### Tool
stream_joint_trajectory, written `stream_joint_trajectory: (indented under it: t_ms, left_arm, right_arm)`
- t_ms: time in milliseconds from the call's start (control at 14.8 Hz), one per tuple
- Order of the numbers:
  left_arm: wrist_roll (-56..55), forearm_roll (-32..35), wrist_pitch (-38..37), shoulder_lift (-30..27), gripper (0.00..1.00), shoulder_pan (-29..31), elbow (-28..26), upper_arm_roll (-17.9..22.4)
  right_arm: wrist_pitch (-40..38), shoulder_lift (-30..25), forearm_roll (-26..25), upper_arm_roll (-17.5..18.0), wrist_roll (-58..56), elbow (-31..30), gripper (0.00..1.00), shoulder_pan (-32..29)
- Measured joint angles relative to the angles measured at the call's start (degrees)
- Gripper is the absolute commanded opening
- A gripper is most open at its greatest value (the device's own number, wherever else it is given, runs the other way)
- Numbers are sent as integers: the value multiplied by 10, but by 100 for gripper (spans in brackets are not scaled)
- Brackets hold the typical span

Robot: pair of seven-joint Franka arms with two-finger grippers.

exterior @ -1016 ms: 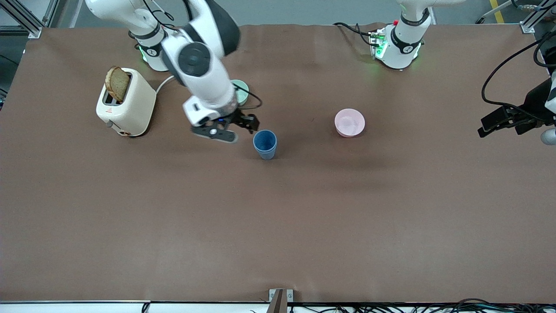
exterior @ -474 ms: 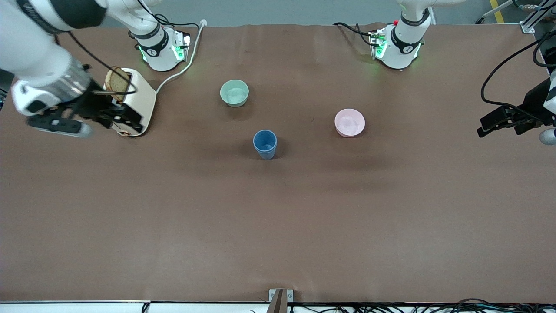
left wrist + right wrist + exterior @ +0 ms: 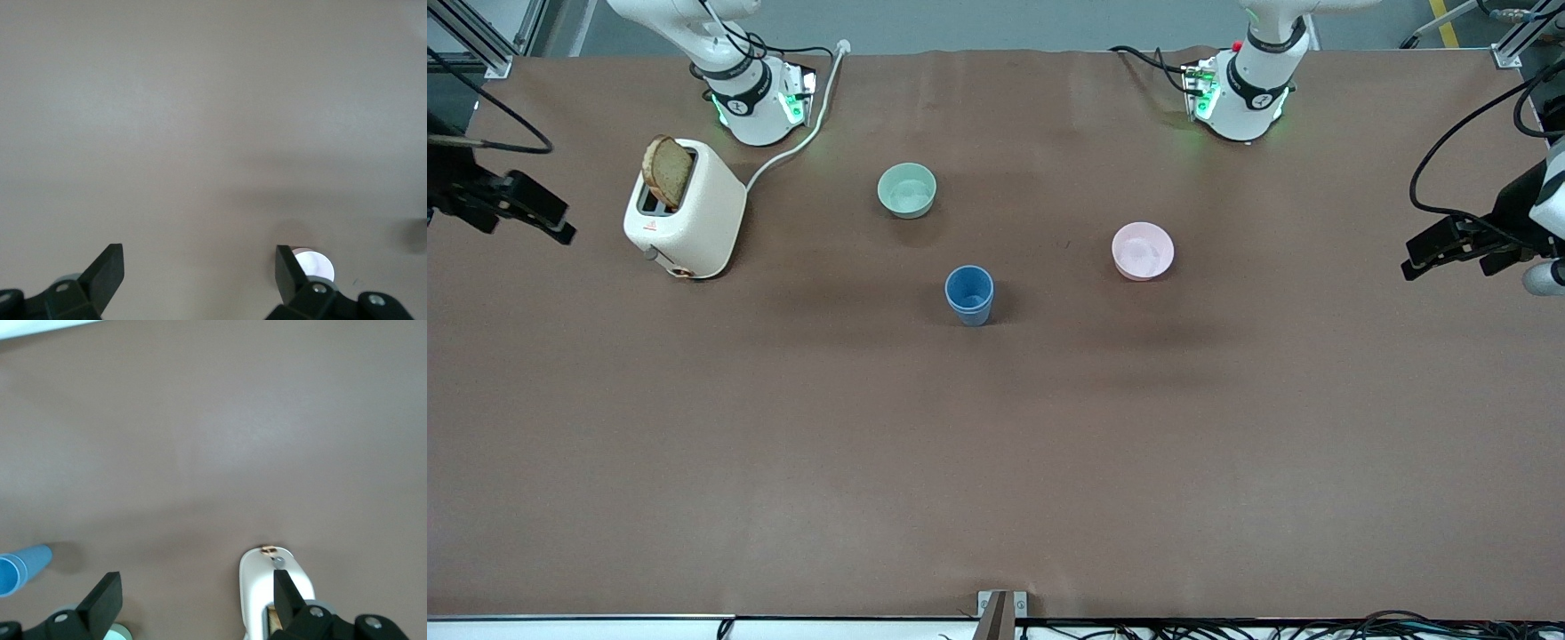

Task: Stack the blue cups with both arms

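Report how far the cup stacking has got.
Done: the blue cups stand nested as one stack mid-table, nearer the camera than the green bowl. In hand: nothing; the right gripper and left gripper are open at the table's ends. Left: apparently nothing.

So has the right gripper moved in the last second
Yes. The right gripper swung away from the blue cups, past the toaster, to the table's edge.

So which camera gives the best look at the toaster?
The front view: the whole toaster shows there, upright toward the right arm's end of the table, with a slice of bread sticking out of its slot. The right wrist view catches only part of it between the open right gripper's fingers. The left wrist view doesn't show it.
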Motion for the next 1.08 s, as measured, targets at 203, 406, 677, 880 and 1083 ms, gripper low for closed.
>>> stream_joint_trajectory:
  t_ms: [203, 406, 677, 880, 1083]
  left_arm:
    - [0, 12, 1, 0, 100, -18, 1, 0]
    - [0, 17, 1, -1, 100, -24, 2, 1]
    - [0, 17, 1, -4, 100, -23, 5, 1]
    - [0, 17, -1, -5, 100, -23, 9, 1]
    - [0, 17, -14, -5, 100, -21, 9, 2]
  right_arm:
    - [-16, 0, 0, -16, -55, 5, 100, -2]
    - [-25, 2, 0, -18, -71, 13, 100, -8]
    - [-38, 8, 0, -16, -79, 29, 100, -32]
    - [-40, 12, 0, -1, -79, 31, 100, -48]
    - [-41, 13, 0, 5, -79, 31, 100, -51]
